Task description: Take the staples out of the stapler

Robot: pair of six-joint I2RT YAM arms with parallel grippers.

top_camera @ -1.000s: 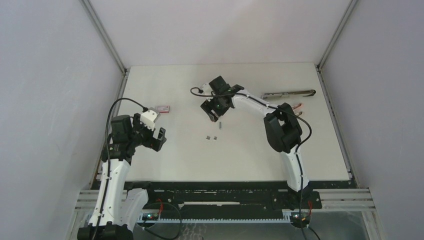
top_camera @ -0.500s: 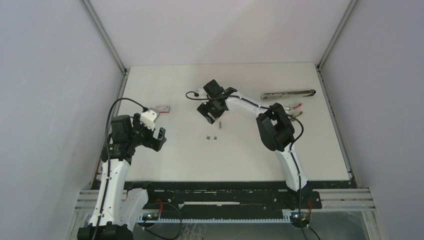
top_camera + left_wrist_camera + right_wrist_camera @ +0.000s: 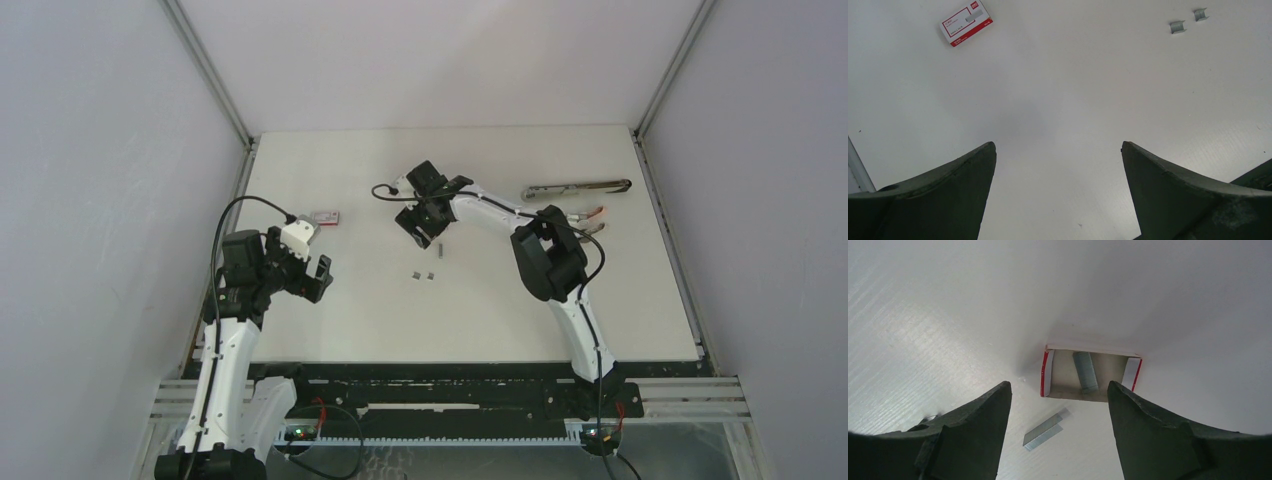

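The stapler [image 3: 578,187] lies opened out flat at the back right of the table. My right gripper [image 3: 424,228] hovers open over the table's middle. In the right wrist view, the right gripper [image 3: 1058,386] has one strip of staples [image 3: 1044,431] lying on the table between its fingers, untouched. Just beyond it is an open red-and-white box tray [image 3: 1049,374] with another strip [image 3: 1085,371] inside. Two short staple pieces [image 3: 422,274] lie nearer the front, also seen as staple pieces [image 3: 1177,26] in the left wrist view. My left gripper [image 3: 1058,145] hangs open and empty at the left.
A shut red-and-white box [image 3: 327,217] lies left of centre, also showing as the box [image 3: 967,22] in the left wrist view. Some small red-tipped thing [image 3: 594,212] lies in front of the stapler, behind the right arm's elbow [image 3: 545,262].
The right arm's elbow swung a little to the left and its gripper came down slightly over the strip. The left arm has stayed still.
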